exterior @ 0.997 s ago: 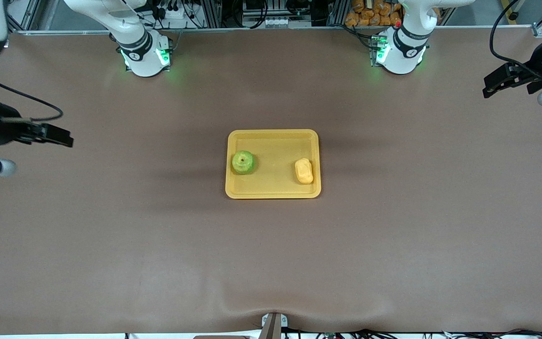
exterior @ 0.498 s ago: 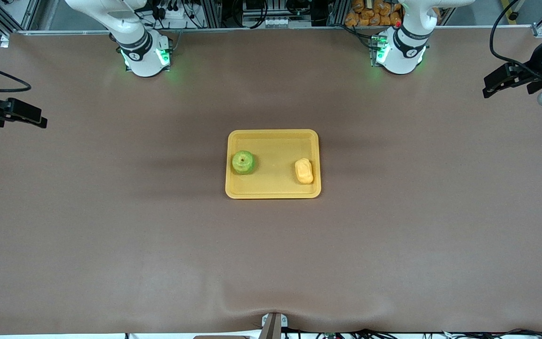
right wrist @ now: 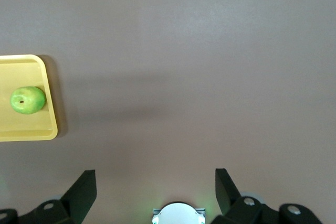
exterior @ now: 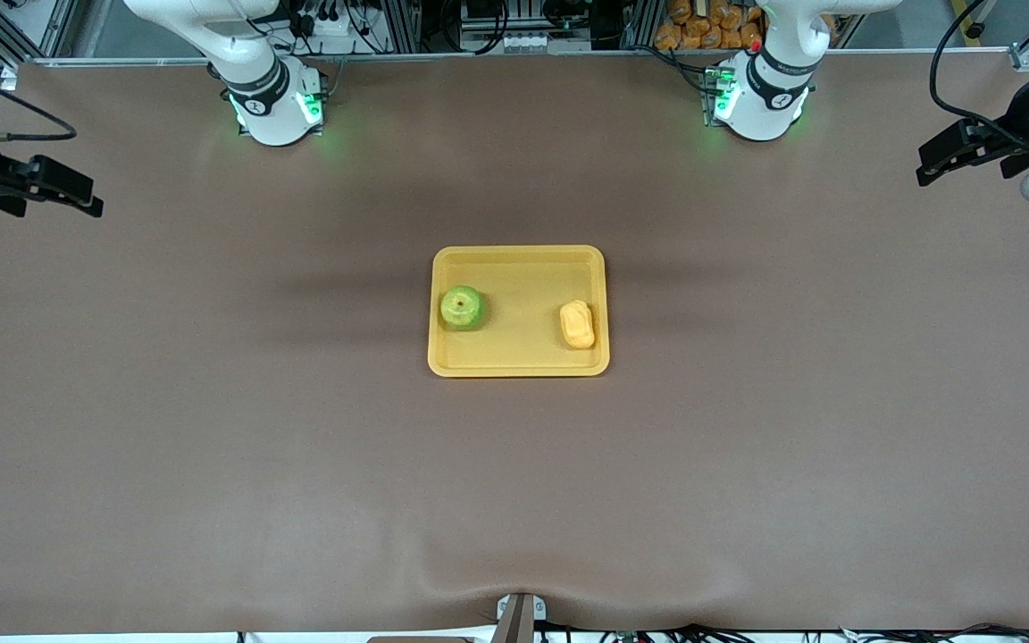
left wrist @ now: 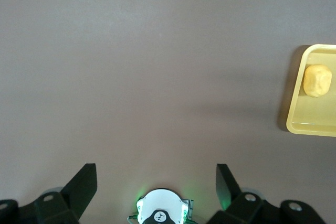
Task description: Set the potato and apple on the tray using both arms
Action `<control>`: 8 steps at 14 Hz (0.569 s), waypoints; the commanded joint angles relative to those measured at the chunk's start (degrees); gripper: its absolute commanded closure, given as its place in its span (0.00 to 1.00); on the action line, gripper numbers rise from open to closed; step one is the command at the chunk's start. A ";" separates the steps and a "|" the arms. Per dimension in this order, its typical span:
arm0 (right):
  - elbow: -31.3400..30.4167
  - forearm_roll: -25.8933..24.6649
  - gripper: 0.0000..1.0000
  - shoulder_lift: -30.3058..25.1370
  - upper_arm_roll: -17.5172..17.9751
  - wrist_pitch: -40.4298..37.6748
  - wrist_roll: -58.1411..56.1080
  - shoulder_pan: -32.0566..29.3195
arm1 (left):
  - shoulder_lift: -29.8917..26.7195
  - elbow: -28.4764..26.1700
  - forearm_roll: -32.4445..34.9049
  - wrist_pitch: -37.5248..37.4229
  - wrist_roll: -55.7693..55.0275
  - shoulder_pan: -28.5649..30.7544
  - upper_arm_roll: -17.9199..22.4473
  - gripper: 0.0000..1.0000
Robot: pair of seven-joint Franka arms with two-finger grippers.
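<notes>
The yellow-orange tray (exterior: 519,263) lies in the middle of the table. The green apple (exterior: 461,307) sits in it at the right arm's end, the yellow potato (exterior: 577,324) at the left arm's end. The left wrist view shows the potato (left wrist: 317,81) in the tray (left wrist: 296,106); the right wrist view shows the apple (right wrist: 27,99) in the tray (right wrist: 31,129). My left gripper (exterior: 930,167) (left wrist: 156,179) is open and empty, high over the table's left-arm end. My right gripper (exterior: 86,198) (right wrist: 156,182) is open and empty, high over the right-arm end.
The brown table mat (exterior: 514,491) spreads all round the tray. The two arm bases (exterior: 275,107) (exterior: 757,103) glow green at the table's edge farthest from the front camera. Cables and racks stand past that edge.
My right gripper has swung up and away toward the table's right-arm end. The left arm, tray, apple and potato have not moved.
</notes>
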 commanded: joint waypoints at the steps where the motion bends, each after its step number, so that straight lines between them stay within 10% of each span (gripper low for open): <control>1: -4.81 -2.30 0.00 -3.74 0.69 2.23 -1.13 -0.39 | -1.37 -0.79 0.31 -0.42 0.50 0.28 -0.24 0.00; 8: -3.76 -2.66 0.00 -3.21 0.52 2.58 -3.42 -0.92 | -0.66 0.00 0.14 -0.07 0.94 0.37 -0.06 0.00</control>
